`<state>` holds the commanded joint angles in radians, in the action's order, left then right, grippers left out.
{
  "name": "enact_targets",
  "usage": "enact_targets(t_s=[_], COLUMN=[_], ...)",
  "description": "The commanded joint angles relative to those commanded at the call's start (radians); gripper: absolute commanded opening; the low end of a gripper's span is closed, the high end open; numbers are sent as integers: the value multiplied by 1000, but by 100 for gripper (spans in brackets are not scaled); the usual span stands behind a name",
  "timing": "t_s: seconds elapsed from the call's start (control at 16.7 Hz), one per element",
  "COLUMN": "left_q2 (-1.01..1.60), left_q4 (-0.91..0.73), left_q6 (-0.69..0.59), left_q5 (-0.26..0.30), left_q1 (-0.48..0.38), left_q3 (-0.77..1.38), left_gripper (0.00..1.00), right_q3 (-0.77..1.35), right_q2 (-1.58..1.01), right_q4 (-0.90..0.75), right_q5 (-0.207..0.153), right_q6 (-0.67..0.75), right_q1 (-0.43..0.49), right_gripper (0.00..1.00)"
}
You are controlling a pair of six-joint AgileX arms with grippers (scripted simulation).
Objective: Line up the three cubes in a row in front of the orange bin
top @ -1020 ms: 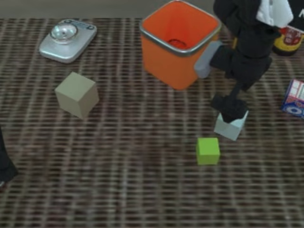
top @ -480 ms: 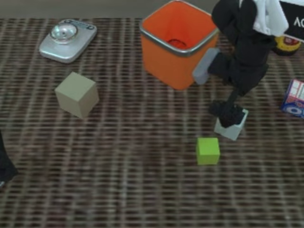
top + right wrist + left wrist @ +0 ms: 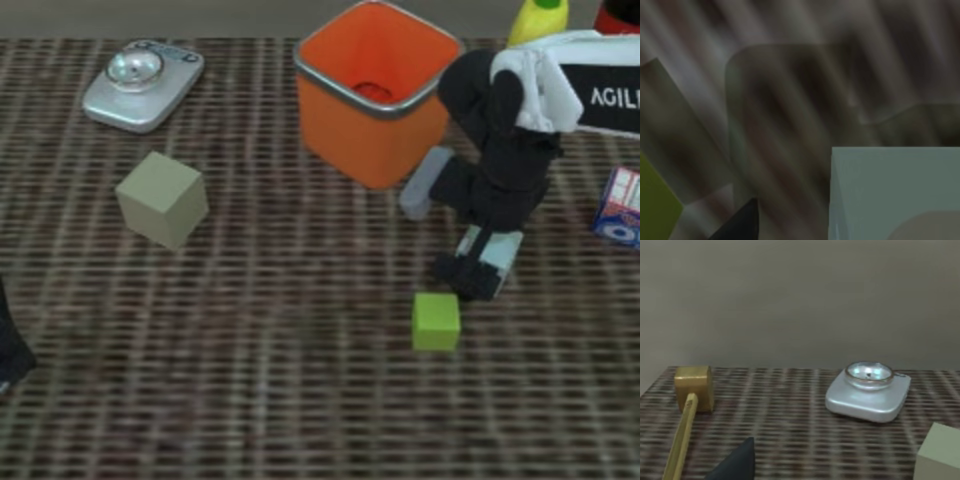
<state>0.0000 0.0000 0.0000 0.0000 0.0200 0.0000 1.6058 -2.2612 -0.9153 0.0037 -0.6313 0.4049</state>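
Note:
The orange bin [image 3: 372, 95] stands at the back middle of the table. The beige cube [image 3: 161, 197] rests far to its left and shows in the left wrist view as a beige cube [image 3: 940, 455]. The lime-green cube [image 3: 436, 321] lies in front of the bin's right side. Just behind and right of it sits the grey-blue cube [image 3: 500, 248], partly covered by my right gripper [image 3: 463, 274]. That gripper is open and low at the cube's front-left edge. In the right wrist view one fingertip [image 3: 742, 222] stands apart from the grey-blue cube [image 3: 895, 190]. My left arm [image 3: 10, 355] is parked at the left edge.
A silver kitchen scale [image 3: 143, 82] sits at the back left. A blue-and-white box [image 3: 620, 205] is at the right edge and a yellow bottle [image 3: 540, 18] behind my right arm. A wooden mallet [image 3: 690, 405] lies at the far left.
My right arm has swung forward and down. Its gripper slid from the top of the grey-blue cube to the cube's front-left side. The yellow bottle behind it now shows.

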Motion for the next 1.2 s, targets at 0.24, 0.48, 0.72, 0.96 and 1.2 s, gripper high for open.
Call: enact_targets(t_s=[0.24, 0.48, 0.72, 0.96, 1.2], left_q2=[0, 0, 0, 0, 0], left_q4=[0, 0, 0, 0, 0], left_q6=[0, 0, 0, 0, 0], left_q5=[0, 0, 0, 0, 0], left_q1=[0, 0, 0, 0, 0], left_q3=[0, 0, 0, 0, 0], left_gripper=[100, 100, 100, 100, 100], right_q3=[0, 0, 0, 0, 0], right_q2=[0, 0, 0, 0, 0], right_q4=[0, 0, 0, 0, 0], right_q5=[0, 0, 0, 0, 0], right_q6=[0, 0, 0, 0, 0], right_q1=[0, 0, 0, 0, 0], right_gripper=[85, 55, 25, 0, 0])
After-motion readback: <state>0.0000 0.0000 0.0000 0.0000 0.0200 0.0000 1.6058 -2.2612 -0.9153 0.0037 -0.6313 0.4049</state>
